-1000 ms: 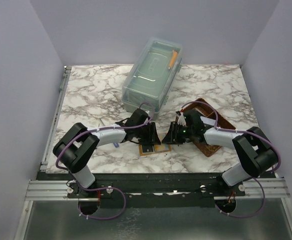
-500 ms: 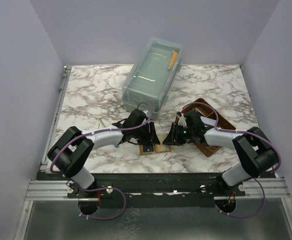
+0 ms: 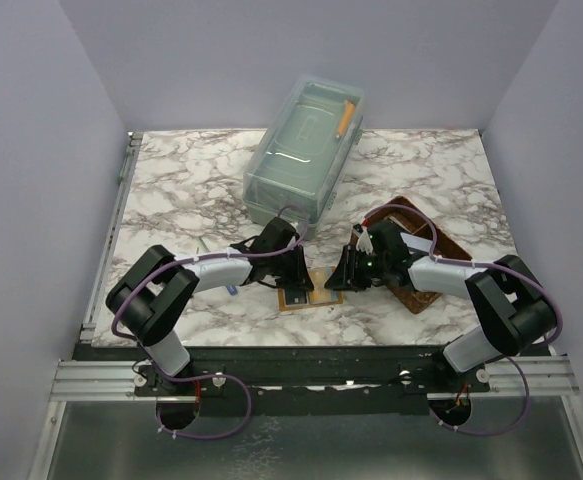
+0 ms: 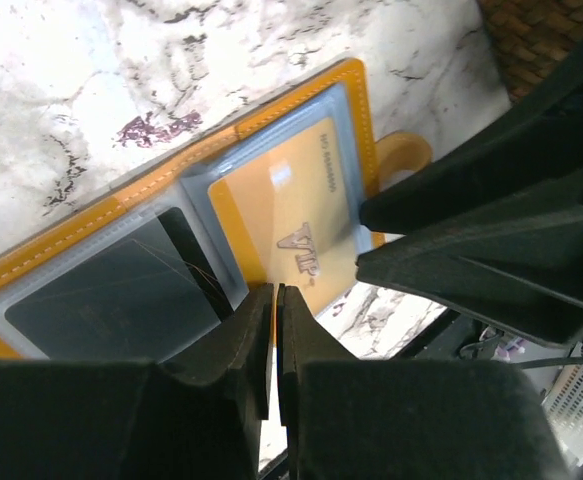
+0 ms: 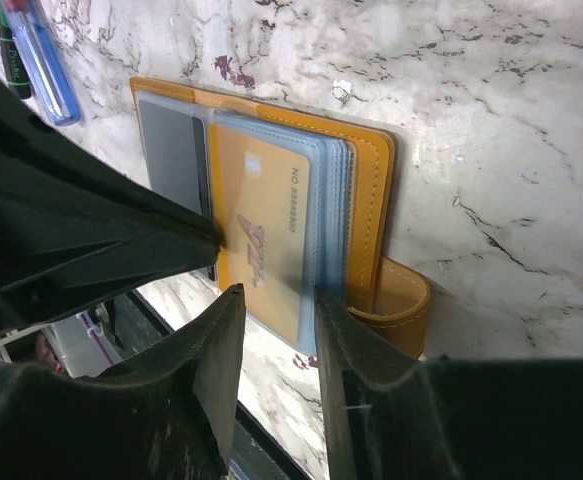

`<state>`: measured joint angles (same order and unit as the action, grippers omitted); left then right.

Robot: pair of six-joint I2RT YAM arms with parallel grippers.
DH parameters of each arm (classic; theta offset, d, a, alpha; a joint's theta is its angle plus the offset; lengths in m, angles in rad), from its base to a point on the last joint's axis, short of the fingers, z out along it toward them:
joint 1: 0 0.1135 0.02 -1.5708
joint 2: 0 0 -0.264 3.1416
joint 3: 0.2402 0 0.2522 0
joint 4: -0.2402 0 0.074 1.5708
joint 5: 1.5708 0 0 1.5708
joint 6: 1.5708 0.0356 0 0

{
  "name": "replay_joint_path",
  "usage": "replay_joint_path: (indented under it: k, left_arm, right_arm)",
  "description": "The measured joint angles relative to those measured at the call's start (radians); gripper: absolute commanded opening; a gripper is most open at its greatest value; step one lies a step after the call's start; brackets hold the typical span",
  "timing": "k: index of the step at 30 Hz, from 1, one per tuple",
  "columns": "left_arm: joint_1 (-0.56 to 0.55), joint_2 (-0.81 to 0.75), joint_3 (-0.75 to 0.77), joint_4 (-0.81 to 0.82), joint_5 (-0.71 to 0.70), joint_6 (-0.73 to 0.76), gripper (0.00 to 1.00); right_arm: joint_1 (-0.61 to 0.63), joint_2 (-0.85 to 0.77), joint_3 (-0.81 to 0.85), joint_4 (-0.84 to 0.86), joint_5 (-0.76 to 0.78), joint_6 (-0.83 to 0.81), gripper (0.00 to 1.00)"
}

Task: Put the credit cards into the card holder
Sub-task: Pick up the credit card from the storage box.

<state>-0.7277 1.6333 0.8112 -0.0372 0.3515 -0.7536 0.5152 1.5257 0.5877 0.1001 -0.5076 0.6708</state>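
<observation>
The card holder [image 4: 356, 90] lies open on the marble near the front edge, also seen in the top view [image 3: 299, 296]. A yellowish-tan credit card [image 4: 291, 210] sits partly in its right pocket, the left end sticking out. A dark card [image 4: 121, 290] fills the grey left panel. My left gripper [image 4: 274, 290] is shut, its tips against the yellow card's near left corner. My right gripper [image 5: 276, 295] hovers open at the pocket's right edge, beside the snap tab [image 5: 401, 305]. Both grippers meet over the holder, left [image 3: 304, 272] and right [image 3: 339, 272].
A brown woven tray [image 3: 441, 245] lies under the right arm. A clear lidded plastic box [image 3: 306, 150] stands at the back centre. A blue pen [image 5: 41, 60] rests on the marble left of the holder. The black table rail runs just in front of the holder.
My left gripper's jaws have closed from open to shut, and the left arm shifted slightly. The right gripper stays almost where it was.
</observation>
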Motion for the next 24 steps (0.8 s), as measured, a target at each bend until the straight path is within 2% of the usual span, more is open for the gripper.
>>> replay_joint_path:
  k: [8,24]
  left_arm:
    - [0.004,0.039,-0.019,0.033,0.0,-0.01,0.06]
    - [0.007,0.039,-0.034,0.059,0.001,-0.017,0.05]
  right_arm:
    - [0.0,-0.002,0.0,0.001,-0.028,0.0,0.37]
    - [0.0,-0.045,0.0,0.01,-0.092,-0.006,0.35]
